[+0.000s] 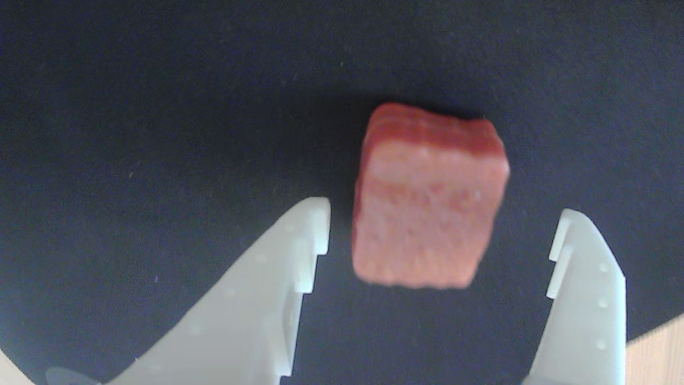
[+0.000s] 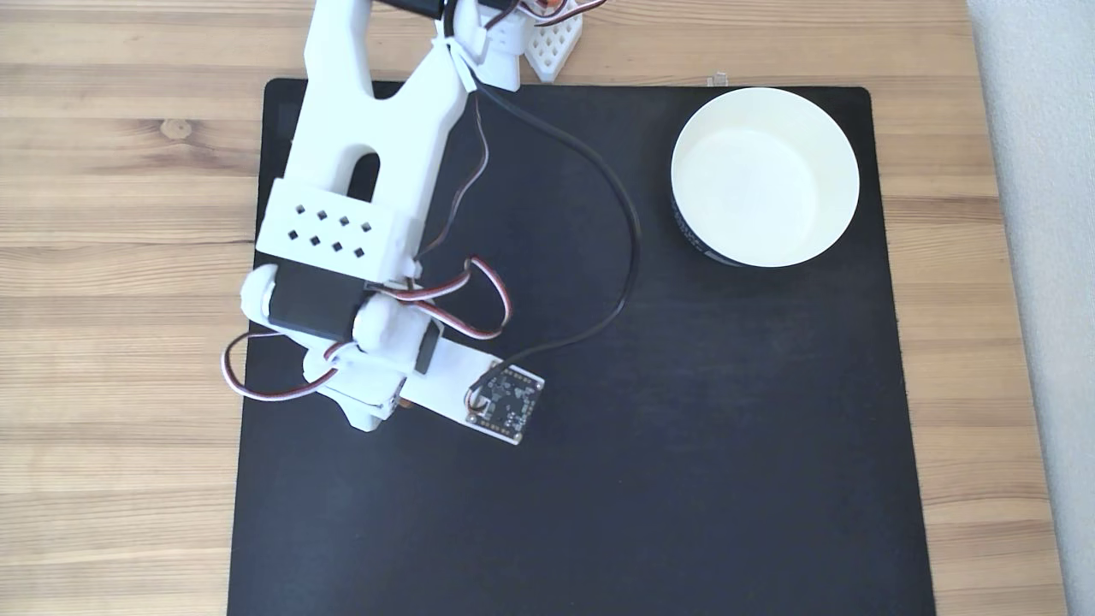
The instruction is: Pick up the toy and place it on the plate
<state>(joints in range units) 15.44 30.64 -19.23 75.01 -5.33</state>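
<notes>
On the black mat (image 1: 133, 133), the toy (image 1: 427, 203) lies between the claw (image 1: 441, 235)'s spread tips, nearer the left one; closing off-centre could nudge it askew.

In the wrist view I see my gripper (image 1: 438, 227) with its jaws spread wide, nothing held between them. One white finger (image 1: 278, 283) enters from 7 o'clock, the other from 5 o'clock. In the fixed view my arm (image 2: 355, 162) reaches from 12 o'clock down toward 7 o'clock, the wrist bent downward.
</notes>
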